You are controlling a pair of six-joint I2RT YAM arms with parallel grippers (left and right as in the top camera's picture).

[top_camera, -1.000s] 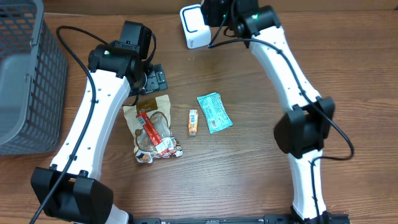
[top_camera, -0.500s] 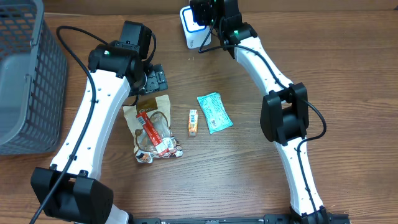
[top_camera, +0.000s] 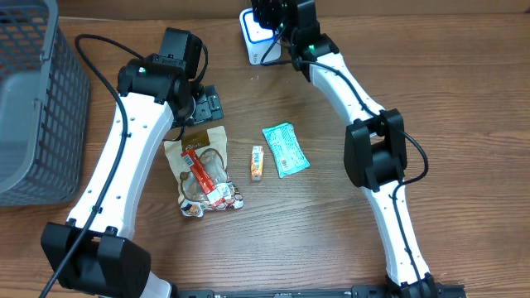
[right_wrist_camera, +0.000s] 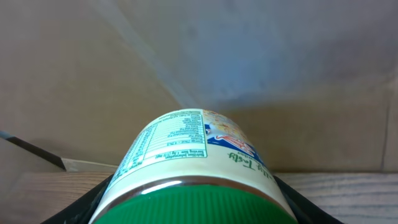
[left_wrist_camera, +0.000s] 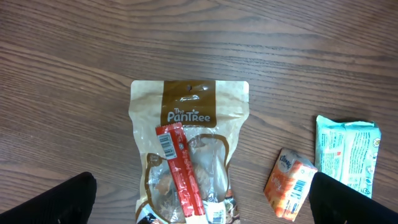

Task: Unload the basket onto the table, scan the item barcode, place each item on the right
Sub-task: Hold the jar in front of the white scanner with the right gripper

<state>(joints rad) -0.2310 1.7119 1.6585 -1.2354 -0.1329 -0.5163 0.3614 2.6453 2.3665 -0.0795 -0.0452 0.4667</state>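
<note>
Mid-table above the PanTree pouch (left_wrist_camera: pixel 186 155), hovers with left gripper (top_camera: pixel 203 106) spread wide, empty; farther back, clamps the green-lidded tub (right_wrist_camera: pixel 186 162) in right gripper (right_wrist_camera: pixel 189 205) beside the white scanner (top_camera: pixel 252 40) at the far edge, risks a missed read from a barcode (right_wrist_camera: pixel 180 154) angled off its window.

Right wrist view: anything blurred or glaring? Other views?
Right wrist: green-lidded jar fills the near field, label small print soft, pale streak across the background. Left wrist: sharp, PanTree pouch print legible. Overhead: even light, faint shadows.
</note>
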